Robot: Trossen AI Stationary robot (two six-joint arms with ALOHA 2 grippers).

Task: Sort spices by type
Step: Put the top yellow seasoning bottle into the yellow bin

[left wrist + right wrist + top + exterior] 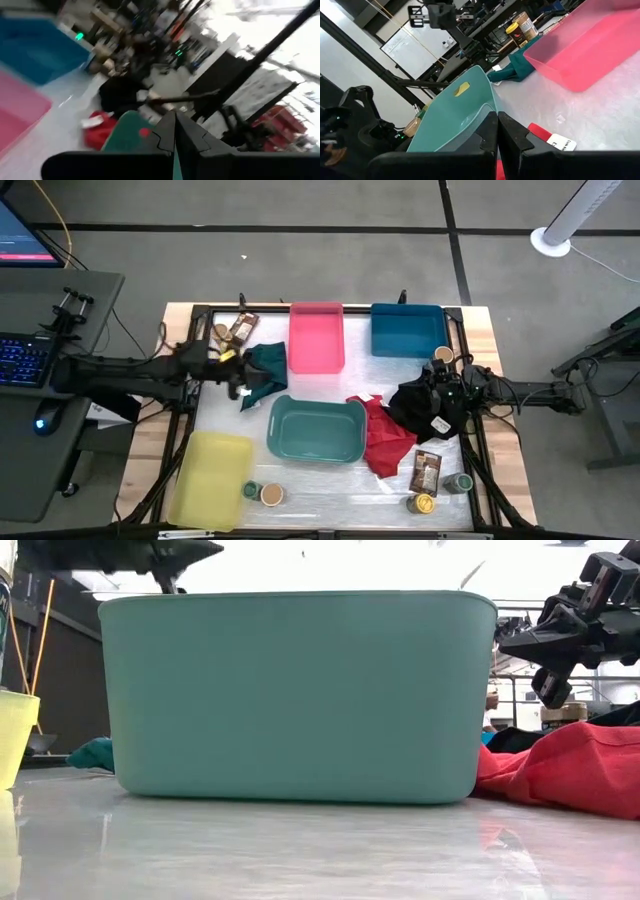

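Note:
My left gripper point(238, 380) is shut and empty. It hovers at the dark green cloth point(265, 368), left of the pink bin point(317, 337). My right gripper point(436, 395) is also shut and empty, raised over the black cloth point(425, 412); the low view shows it point(548, 660) clear of the red cloth point(570, 765). Jars point(222, 332) and a brown packet point(243, 328) lie at the far left. One jar point(442, 357) stands by the blue bin point(407, 330). A packet point(427, 470) and two jars point(460, 482) point(423, 502) sit near right. Two more jars point(252, 490) point(271, 495) stand beside the yellow bin point(210, 478).
The teal bin point(316, 428) stands mid-table between the arms and fills the low view point(300, 695). The red cloth point(385, 435) lies against its right side. A desk with a keyboard point(25, 360) stands left of the table.

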